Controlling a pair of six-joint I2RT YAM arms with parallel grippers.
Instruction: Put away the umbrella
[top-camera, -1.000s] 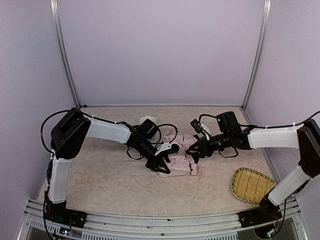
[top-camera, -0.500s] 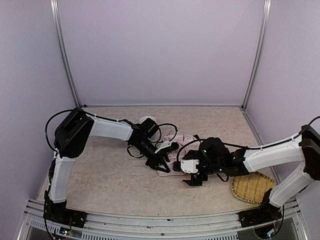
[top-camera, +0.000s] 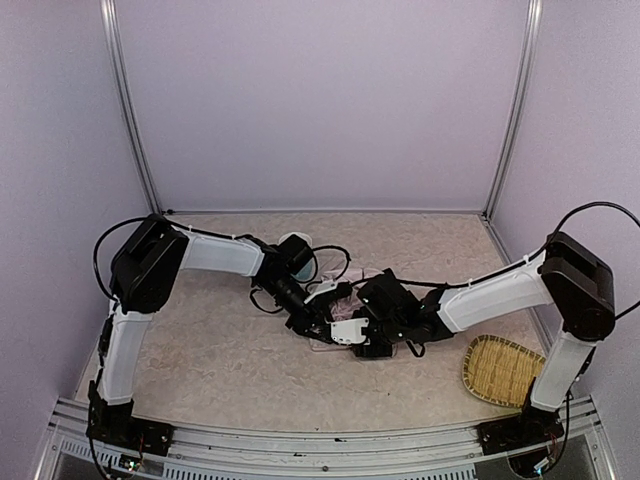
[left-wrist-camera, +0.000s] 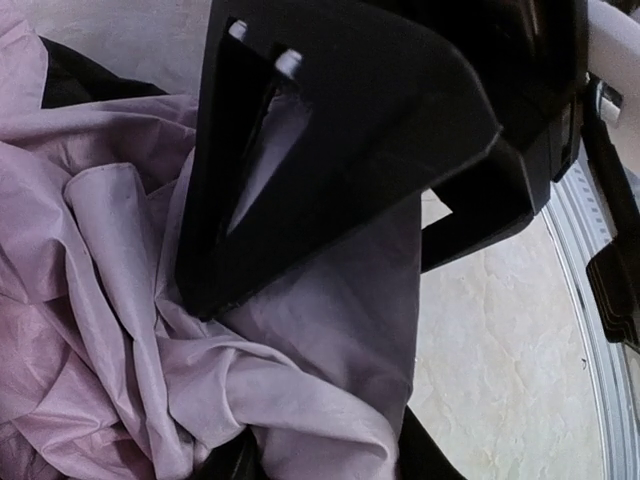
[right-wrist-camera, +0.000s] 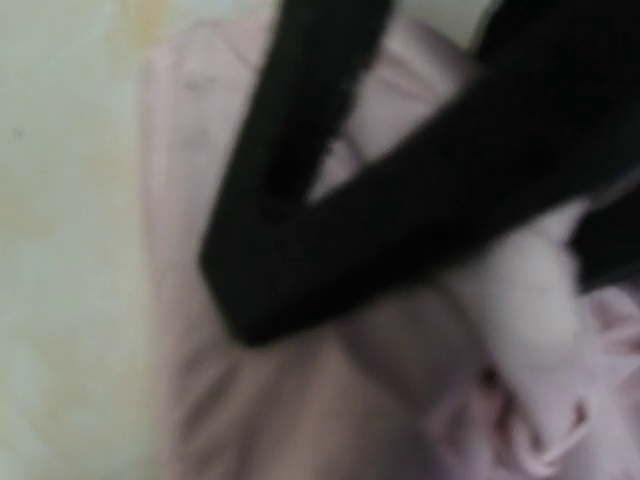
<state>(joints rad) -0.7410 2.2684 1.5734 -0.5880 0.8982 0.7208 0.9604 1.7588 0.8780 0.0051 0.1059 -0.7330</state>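
The crumpled pale pink fabric umbrella (left-wrist-camera: 300, 370) is lined in black. The flat beige tabletop (top-camera: 200, 350) is veined with a faint marbled pattern. At the near right, the round woven basket (top-camera: 503, 370) is coloured straw yellow, ribbed darker.

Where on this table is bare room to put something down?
Bare table lies along the back wall and at the near left, beside the left arm. The middle is crowded: the right arm meets it over the umbrella. A woven tray fills the near right corner.
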